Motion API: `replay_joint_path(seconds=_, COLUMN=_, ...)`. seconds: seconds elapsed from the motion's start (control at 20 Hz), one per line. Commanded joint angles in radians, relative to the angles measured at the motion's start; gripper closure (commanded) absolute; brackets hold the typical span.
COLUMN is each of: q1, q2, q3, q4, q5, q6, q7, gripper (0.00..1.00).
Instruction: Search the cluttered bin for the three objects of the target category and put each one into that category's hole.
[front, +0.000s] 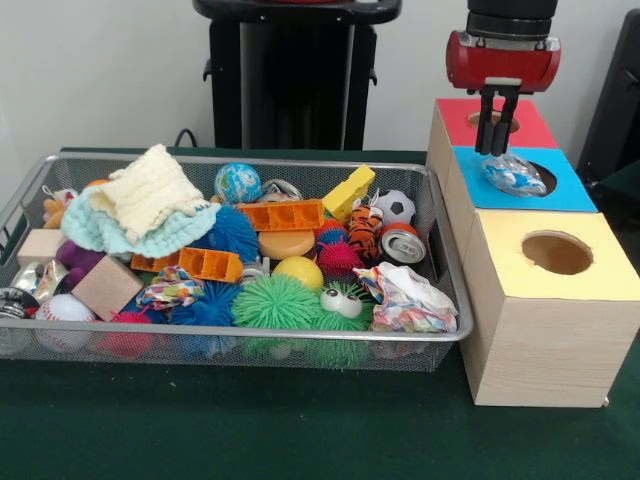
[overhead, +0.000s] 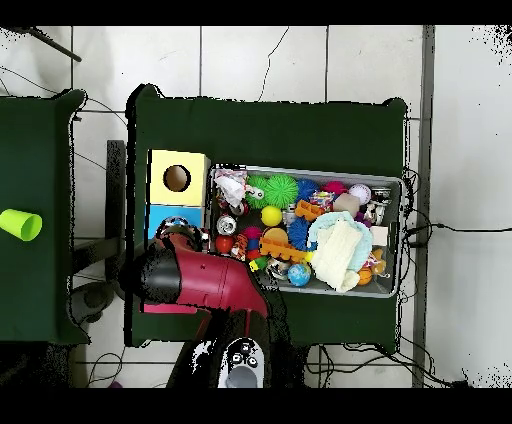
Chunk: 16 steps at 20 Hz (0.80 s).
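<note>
Up in the upper right of the front view, the black gripper (front: 497, 150) is just above a crumpled, shiny blue-and-clear wrapper (front: 513, 174), which rests right at the round hole in the blue-topped wooden box (front: 570, 196). Left of the boxes, filling the frame's middle, sits the wire mesh bin (front: 447, 262) crowded with toys

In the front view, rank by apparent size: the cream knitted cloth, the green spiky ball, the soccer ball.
1. cream knitted cloth
2. green spiky ball
3. soccer ball
The soccer ball sits farther from the camera, so its true size is less certain.
</note>
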<state>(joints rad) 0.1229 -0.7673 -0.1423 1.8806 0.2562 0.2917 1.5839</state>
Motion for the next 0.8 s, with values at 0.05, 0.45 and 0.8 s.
replay_joint_path(seconds=0.05, q1=-0.017, q2=0.035, q3=0.054, q4=-0.027, q5=0.013, q6=-0.06, q7=0.204, gripper=1.0)
replay_joint_path(seconds=0.45, q1=-0.049, q2=0.056, q3=0.088, q4=-0.016, q5=0.008, q6=-0.1, q7=0.192, gripper=1.0)
replay_joint_path(seconds=0.8, q1=-0.062, q2=0.068, q3=0.095, q4=-0.017, q5=0.005, q6=-0.118, q7=0.186, gripper=1.0)
